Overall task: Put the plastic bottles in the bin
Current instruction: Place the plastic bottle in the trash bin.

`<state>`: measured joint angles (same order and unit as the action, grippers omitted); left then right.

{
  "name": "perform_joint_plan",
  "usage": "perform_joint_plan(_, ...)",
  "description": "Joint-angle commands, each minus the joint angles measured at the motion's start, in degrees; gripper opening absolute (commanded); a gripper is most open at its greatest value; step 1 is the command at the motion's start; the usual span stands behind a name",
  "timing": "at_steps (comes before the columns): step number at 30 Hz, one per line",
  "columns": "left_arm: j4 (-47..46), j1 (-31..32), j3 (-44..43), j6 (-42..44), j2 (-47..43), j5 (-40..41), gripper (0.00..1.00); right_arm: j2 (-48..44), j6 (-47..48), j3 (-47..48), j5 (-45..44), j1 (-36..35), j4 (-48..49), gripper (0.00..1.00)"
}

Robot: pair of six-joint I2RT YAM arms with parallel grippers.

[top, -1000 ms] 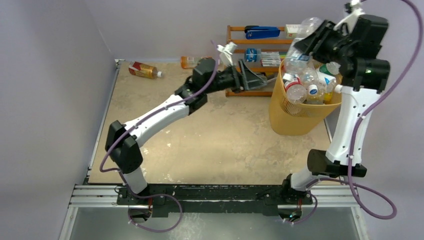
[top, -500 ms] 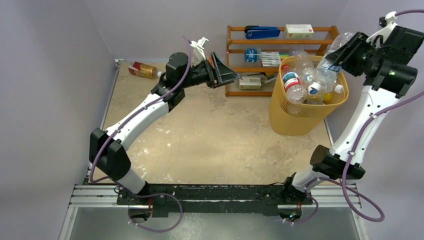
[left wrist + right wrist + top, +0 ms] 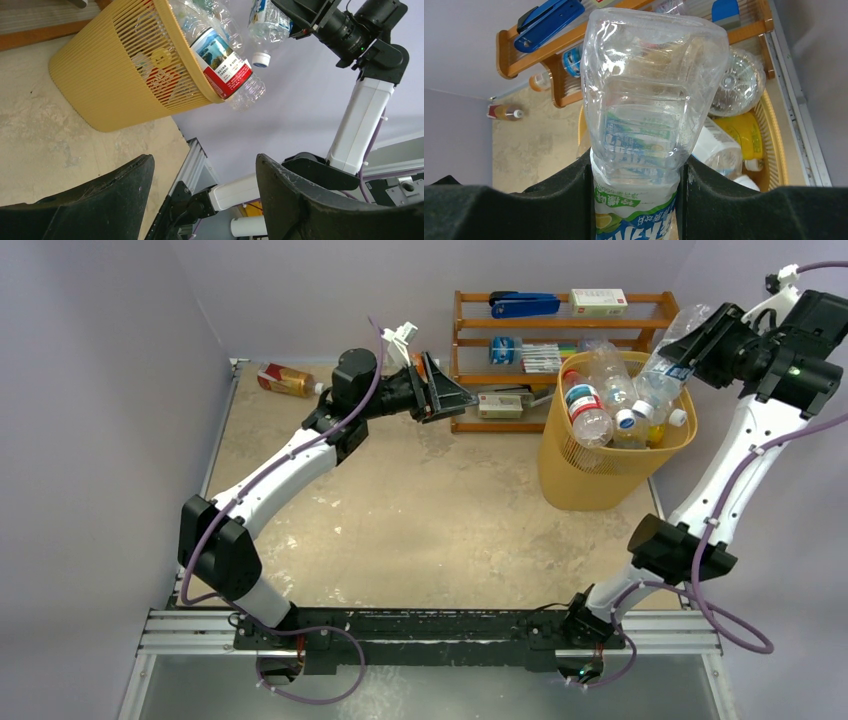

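Two right fingers (image 3: 702, 340) are clamped on the body of a clear bottle (image 3: 649, 115) with a green-and-blue label. I hold it cap-down in the air, just above the right rim of the bin (image 3: 590, 475). The wrist view shows its crumpled base towards the camera, its labelled body pinched between both fingers.

Left fingers (image 3: 450, 392) stand apart with nothing between them. They hover above the tabletop (image 3: 450, 520), left of the bin and just in front of the shelf rack (image 3: 465, 340).

The yellow-orange bin sits at the far right of the tabletop. It is heaped with bottles (image 3: 590, 410), and a red-labelled one (image 3: 222, 62) pokes out past the rim.

One amber bottle (image 3: 288, 380) lies on its side in the far left corner, well apart from both arms.

A blue stapler (image 3: 525, 305) rests on the rack's top shelf.
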<state>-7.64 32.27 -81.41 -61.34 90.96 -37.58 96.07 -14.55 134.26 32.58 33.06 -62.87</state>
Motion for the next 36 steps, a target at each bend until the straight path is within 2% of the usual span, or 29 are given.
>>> perform_joint_plan(1,-2.72,-0.19,-0.93,0.74,-0.06,-0.88,0.74,1.44,1.58,3.89,2.97,0.08,3.14,0.49)
perform_joint_plan(11,-2.69,-0.23,-1.86,0.96,1.42,0.52,0.74,1.96,4.06,1.85,3.38,-0.81,2.64,0.52)
perform_joint_plan(21,-2.97,-0.23,-1.93,0.70,2.16,1.38,0.75,0.48,4.16,-2.81,-4.80,-8.42,1.49,0.54)
perform_joint_plan(24,-3.12,-0.19,-1.94,0.53,2.09,1.63,0.76,0.10,3.70,-3.03,-6.27,-8.73,1.36,0.60)
perform_joint_plan(34,-3.53,-0.19,-2.31,0.26,2.46,1.48,0.77,-3.90,2.14,-4.09,-10.42,-8.80,-0.22,0.67)
perform_joint_plan(36,-3.52,-0.19,-2.47,0.19,2.63,1.42,0.77,-5.31,1.94,-4.70,-11.98,-8.77,-0.48,0.73)
